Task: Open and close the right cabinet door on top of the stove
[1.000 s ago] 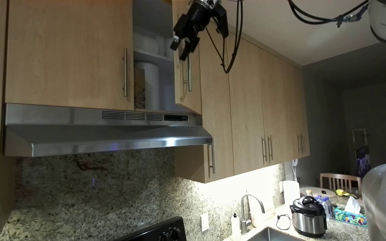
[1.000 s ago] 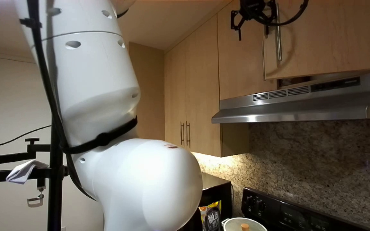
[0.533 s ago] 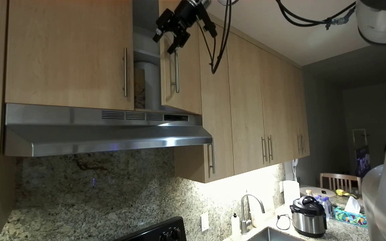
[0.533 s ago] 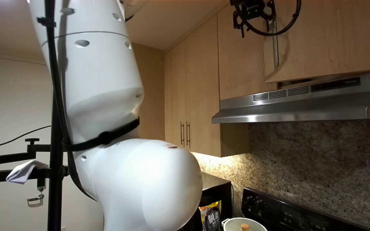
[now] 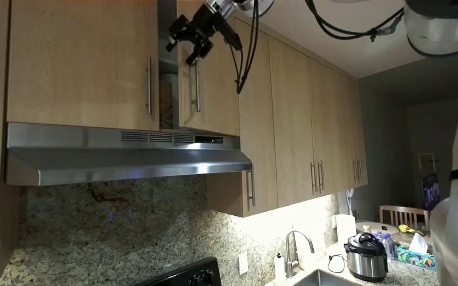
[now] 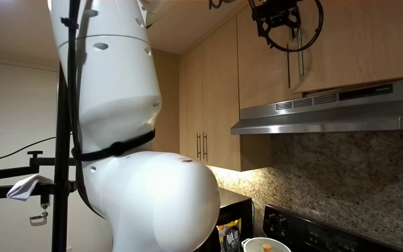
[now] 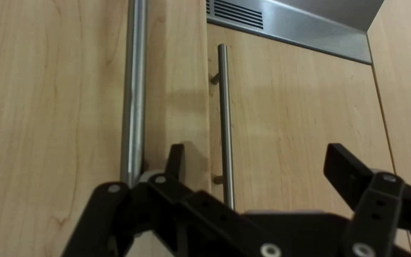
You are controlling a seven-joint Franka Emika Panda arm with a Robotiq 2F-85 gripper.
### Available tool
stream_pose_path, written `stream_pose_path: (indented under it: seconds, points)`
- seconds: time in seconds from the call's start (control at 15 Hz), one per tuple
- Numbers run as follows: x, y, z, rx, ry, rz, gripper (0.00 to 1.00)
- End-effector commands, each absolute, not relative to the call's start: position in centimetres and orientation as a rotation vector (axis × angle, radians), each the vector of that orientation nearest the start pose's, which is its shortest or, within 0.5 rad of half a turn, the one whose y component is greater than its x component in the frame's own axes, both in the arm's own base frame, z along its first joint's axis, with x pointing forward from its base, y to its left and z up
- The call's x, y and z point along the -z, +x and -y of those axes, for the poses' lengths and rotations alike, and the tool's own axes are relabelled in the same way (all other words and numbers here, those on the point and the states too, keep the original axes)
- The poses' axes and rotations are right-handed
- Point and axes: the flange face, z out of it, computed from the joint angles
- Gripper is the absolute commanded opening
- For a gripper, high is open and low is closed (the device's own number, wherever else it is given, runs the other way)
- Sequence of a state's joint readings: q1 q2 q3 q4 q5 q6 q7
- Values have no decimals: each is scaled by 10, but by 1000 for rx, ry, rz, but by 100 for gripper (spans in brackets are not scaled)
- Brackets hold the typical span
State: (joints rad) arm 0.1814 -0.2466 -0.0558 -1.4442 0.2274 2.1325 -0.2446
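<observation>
Short flat light-wood right cabinet door (image 5: 217, 93) is seen ajar above the right end of the wide stainless steel range hood (image 5: 133, 163), free left edge standing out. Black two-jawed end effector (image 7: 255, 155) is released, jaws wide apart, nothing gripped. Slim vertical steel bar handle (image 5: 197, 87) lies just below it in an exterior view; in the wrist view the door's free edge is overlapped by one jaw, contact can't be told. Closing likely in hand; door to be pushed inward, square to the bar
</observation>
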Motion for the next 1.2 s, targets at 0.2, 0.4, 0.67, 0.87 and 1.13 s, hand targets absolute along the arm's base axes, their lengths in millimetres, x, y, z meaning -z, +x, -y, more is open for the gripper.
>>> stream_pose_path:
  seconds: [0.2, 0.4, 0.67, 0.87, 1.13]
  points:
    - [-880, 479, -63, 1426, -2600, 369, 100]
    - [-884, 473, -58, 1452, -2602, 359, 100]
    - [-902, 449, -50, 1532, -2557, 362, 100]
    - [-917, 424, -30, 1581, -2538, 325, 100]
    - [-927, 397, 15, 1577, -2591, 220, 100]
